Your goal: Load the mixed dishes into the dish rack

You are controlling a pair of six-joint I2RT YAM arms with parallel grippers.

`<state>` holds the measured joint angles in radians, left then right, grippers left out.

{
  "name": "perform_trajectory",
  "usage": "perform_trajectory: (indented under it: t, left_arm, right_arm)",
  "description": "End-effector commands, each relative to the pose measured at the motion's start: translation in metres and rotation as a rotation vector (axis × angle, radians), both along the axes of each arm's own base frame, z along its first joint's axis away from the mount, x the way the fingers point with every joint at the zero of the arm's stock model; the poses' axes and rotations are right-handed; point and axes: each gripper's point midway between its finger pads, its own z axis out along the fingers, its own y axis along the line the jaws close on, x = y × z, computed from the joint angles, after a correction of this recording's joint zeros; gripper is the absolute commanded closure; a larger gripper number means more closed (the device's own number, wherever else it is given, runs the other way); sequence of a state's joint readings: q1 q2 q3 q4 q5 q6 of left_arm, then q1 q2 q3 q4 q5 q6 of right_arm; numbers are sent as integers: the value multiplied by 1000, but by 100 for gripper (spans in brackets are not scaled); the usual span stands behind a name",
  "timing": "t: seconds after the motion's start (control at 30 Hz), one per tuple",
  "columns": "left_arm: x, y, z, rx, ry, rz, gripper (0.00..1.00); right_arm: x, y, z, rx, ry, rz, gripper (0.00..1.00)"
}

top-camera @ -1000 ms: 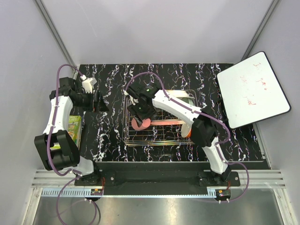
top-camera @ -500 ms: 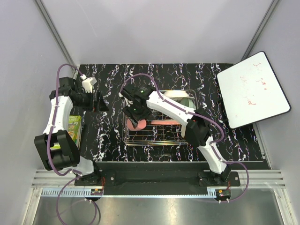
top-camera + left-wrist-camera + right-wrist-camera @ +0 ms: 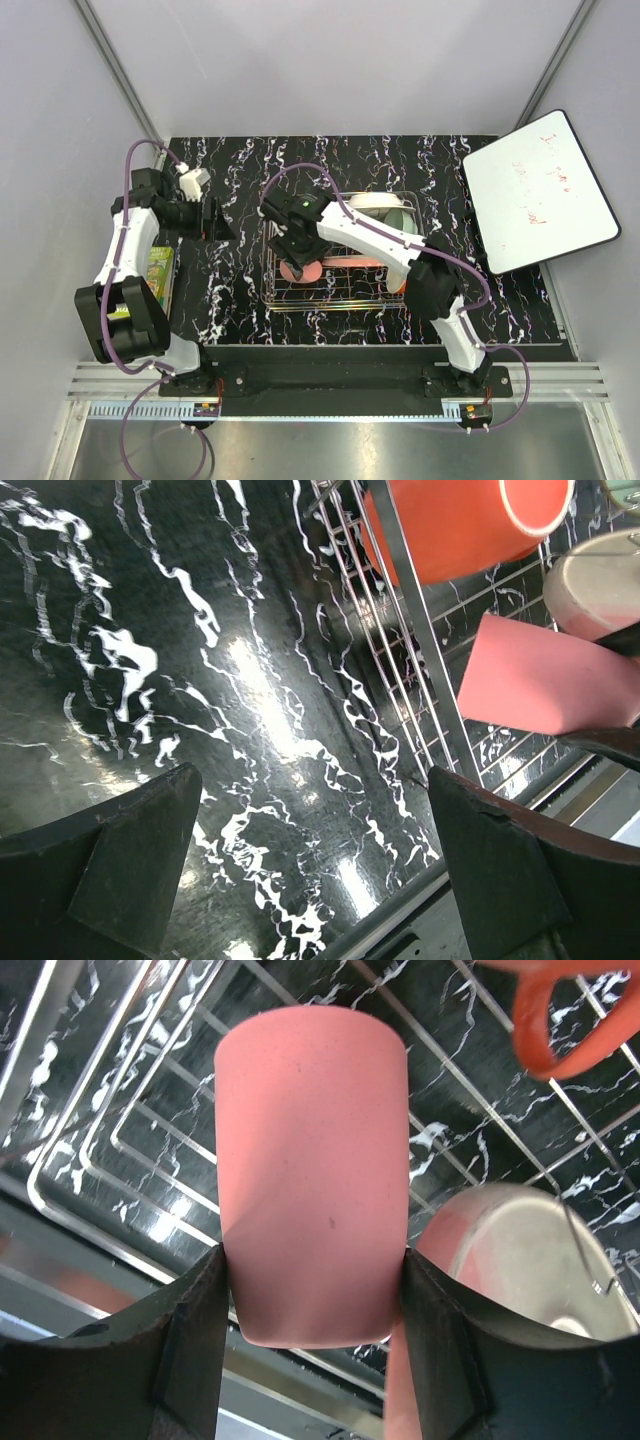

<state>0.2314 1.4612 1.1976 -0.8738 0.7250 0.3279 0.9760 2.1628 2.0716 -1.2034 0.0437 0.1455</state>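
The pink mug point(image 3: 310, 1175) is squeezed in the right hand point(image 3: 312, 1290) over the dish rack point(image 3: 415, 630). The left hand point(image 3: 315, 825) is wide open, holding nothing.

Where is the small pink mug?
Top view: the right gripper holds the small pink mug over the silver wire dish rack's left end, beside the pink-and-peach plate.

Both arms point(image 3: 370, 232): white links, black joints, purple cables point(image 3: 133, 150), black gripper fingers point(image 3: 190, 1360).
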Motion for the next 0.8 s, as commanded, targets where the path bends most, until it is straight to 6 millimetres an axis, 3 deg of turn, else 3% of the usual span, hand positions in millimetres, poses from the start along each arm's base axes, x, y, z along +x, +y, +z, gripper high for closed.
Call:
perform_trajectory:
  t: [0.0, 0.3, 0.4, 0.5, 0.77]
  left_arm:
    - [5, -4, 3, 10, -44, -12, 1]
    - [4, -7, -2, 7, -40, -15, 1]
    - [5, -7, -3, 13, -37, -16, 1]
    - [6, -9, -3, 15, -39, -18, 1]
    - [6, -6, -1, 47, -56, -18, 1]
  right_arm:
    - [-18, -12, 31, -15, -33, 32, 97]
    - [-20, -3, 50, 28, -61, 47, 96]
    - [-22, -6, 44, 4, -52, 50, 90]
    - [-23, 1, 40, 9, -41, 63, 89]
    - [-24, 18, 6, -15, 26, 82, 89]
